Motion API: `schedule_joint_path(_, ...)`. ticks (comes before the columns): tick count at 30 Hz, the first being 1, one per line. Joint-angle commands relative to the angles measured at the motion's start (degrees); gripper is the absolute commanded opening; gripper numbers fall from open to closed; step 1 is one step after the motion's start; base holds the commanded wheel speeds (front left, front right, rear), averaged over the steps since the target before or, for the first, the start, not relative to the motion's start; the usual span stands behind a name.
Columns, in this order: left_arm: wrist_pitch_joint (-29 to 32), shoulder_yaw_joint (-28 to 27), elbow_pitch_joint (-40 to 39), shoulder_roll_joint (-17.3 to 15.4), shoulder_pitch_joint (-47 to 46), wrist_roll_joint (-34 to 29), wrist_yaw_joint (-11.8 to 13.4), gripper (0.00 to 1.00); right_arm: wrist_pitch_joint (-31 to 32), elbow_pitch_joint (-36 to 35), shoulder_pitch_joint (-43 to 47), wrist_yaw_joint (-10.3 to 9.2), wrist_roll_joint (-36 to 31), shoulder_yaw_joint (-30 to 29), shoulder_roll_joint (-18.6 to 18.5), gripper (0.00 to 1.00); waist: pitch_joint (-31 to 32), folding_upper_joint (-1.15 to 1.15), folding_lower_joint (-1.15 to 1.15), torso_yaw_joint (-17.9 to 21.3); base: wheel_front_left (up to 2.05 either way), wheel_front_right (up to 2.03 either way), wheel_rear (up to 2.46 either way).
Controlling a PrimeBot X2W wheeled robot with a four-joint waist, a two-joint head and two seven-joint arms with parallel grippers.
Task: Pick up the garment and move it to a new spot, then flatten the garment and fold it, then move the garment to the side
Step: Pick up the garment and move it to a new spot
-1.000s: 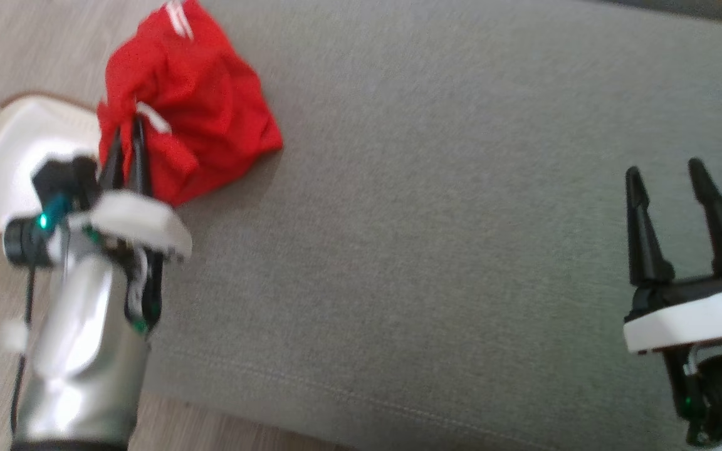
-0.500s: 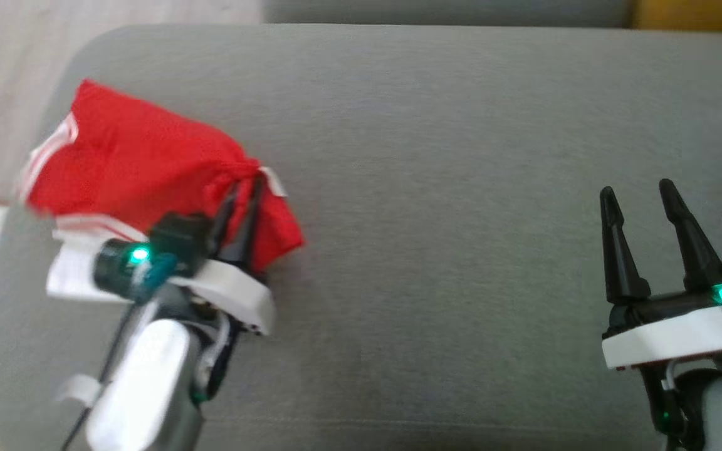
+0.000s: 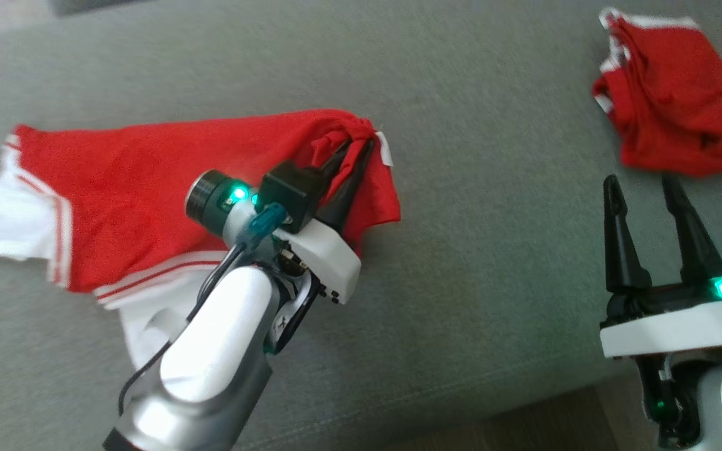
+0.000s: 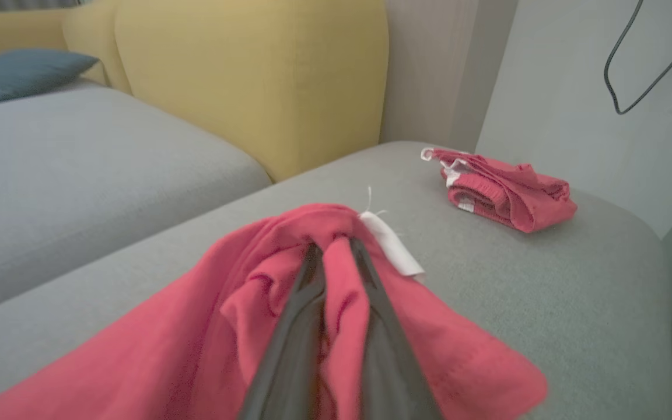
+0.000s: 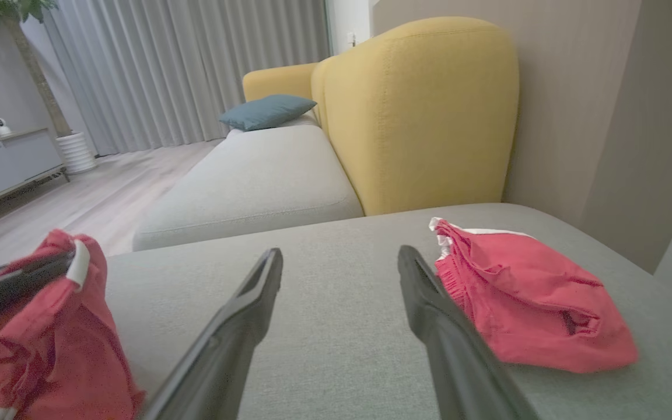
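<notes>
The head view looks steeply down on the grey cushion [image 3: 492, 263], while both wrist views sit low and close above it, facing the yellow sofa back [image 4: 254, 76], all three sharing the garment [image 3: 116, 181] and a red bundle [image 3: 674, 100].

Living room: grey sofa [image 5: 266, 175], yellow backrest [image 5: 423, 111].
Blue cushion [image 5: 266, 111] on the seat, grey curtains [image 5: 184, 64] behind, pale wood floor [image 5: 97, 192], low cabinet [image 5: 9, 163] far side.

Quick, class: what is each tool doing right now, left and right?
Left tool: closed, holding the red garment.
Right tool: open, holding nothing.
</notes>
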State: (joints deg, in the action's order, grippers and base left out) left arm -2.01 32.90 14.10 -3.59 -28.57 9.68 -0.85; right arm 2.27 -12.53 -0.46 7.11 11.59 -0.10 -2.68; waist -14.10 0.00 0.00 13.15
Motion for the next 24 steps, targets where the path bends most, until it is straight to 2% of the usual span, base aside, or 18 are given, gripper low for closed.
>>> schedule_joint_path(1,0.3,-1.2,-0.5,-0.1,-2.9,0.2,0.0,0.00,-1.0,-1.6,-2.5,0.37,0.7,1.4,-0.2,1.00,-4.2,0.00,0.00,3.9,0.00,0.00,0.00)
schedule_joint_path(3,0.3,-0.6,1.4,0.1,-3.7,0.5,0.1,0.00,-1.5,-1.1,-2.7,0.37,1.2,1.2,-0.2,1.00,-5.4,0.00,0.00,4.3,0.00,0.00,0.00)
schedule_joint_path(4,0.3,-0.3,2.4,0.1,-4.0,0.6,0.1,0.30,-1.8,-0.9,-2.8,0.37,1.5,1.2,-0.2,1.00,-5.9,0.00,0.00,4.4,0.00,0.00,0.00)
schedule_joint_path(5,0.3,-0.1,3.5,0.2,-4.2,0.9,0.1,0.73,-2.1,-0.7,-3.0,0.37,1.6,1.2,-0.2,1.00,-6.3,0.00,0.00,4.4,0.00,0.00,0.00)
schedule_joint_path(6,0.1,0.2,4.4,0.3,-4.5,0.9,0.2,1.00,-2.3,-0.5,-3.1,0.37,1.7,1.3,-0.2,1.00,-6.6,0.00,0.00,4.3,0.00,0.00,0.00)
schedule_joint_path(14,-7.1,1.7,4.2,0.3,-4.8,0.4,0.7,1.00,-2.7,0.7,-4.0,0.37,1.3,1.4,-0.2,1.00,-5.8,0.00,0.00,1.0,0.00,0.00,0.00)
schedule_joint_path(20,-9.8,-1.2,-0.2,-1.9,-2.7,1.0,3.5,1.00,-2.1,0.8,-3.9,0.37,0.3,1.1,-0.2,1.00,-3.2,0.00,0.00,-2.4,0.00,0.00,0.00)
schedule_joint_path(24,-10.7,-5.0,-3.0,-4.1,0.1,2.5,6.2,1.00,-1.3,0.6,-3.4,0.37,-0.2,0.7,-0.2,1.00,-1.3,0.00,0.00,-5.7,0.00,0.00,0.00)
